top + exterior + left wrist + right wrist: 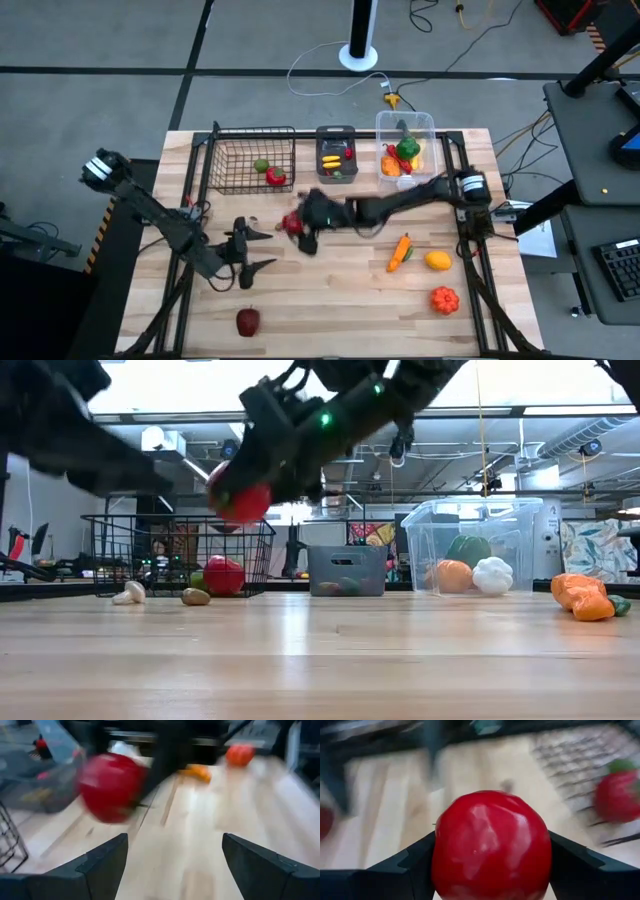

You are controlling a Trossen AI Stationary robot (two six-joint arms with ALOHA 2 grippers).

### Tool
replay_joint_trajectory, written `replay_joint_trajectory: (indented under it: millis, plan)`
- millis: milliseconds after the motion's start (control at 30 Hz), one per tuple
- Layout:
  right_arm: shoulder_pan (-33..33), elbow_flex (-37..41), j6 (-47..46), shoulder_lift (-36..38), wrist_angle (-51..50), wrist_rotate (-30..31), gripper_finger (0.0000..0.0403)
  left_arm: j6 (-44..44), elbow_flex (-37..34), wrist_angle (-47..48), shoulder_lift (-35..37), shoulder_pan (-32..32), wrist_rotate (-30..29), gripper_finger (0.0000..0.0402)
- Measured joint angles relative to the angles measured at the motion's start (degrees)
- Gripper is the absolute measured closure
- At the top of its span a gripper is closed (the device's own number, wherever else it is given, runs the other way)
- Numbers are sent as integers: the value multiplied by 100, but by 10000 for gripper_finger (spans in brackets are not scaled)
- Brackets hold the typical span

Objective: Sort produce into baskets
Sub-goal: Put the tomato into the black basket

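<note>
My right gripper [295, 226] reaches from the table's right side to mid-table and is shut on a red bell pepper, which hangs well above the wood in the low view [243, 502]. My left gripper [262, 248] stands open a little to the left of it, with nothing between its fingers [107, 862]. Along the far edge stand the black wire basket [232, 158], the dark grey bin [337, 172] and the clear tub [428, 128], each holding some produce. My right gripper pinches the red bell pepper between its two fingers [412, 865], one on each of its opposite sides [442, 855]. The fingers come from the table's right side, slanting a little downward. The bell pepper is lifted clear of the table.
Loose produce lies on the wood: a carrot [400, 250], a yellow piece [437, 261] and an orange-red pepper [444, 298] at the right, and a red apple [247, 321] near the front. Two small pieces [130, 593] lie in front of the wire basket.
</note>
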State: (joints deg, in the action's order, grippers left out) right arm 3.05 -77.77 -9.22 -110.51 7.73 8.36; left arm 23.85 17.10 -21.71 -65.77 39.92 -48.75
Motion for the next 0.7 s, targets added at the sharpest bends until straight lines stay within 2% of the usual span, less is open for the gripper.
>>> replay_joint_trajectory:
  millis: [167, 367, 500, 700]
  plan:
    - [-683, -793, 316, 295, -863, -234, 120, -301, 35, -1, 771, 42, -11, 96]
    - [-1432, -2266, 888, -361, -1527, -738, 120, -955, 536, 254, 1282, 66, -281, 96]
    - [-1790, -3197, 1062, -964, -1751, -1012, 120, -1043, 1177, 1527, 1387, 101, -337, 96]
    - [-2071, -4501, 1414, -1995, -2400, -1030, 120, -755, 2061, 3479, 1389, 206, -389, 96]
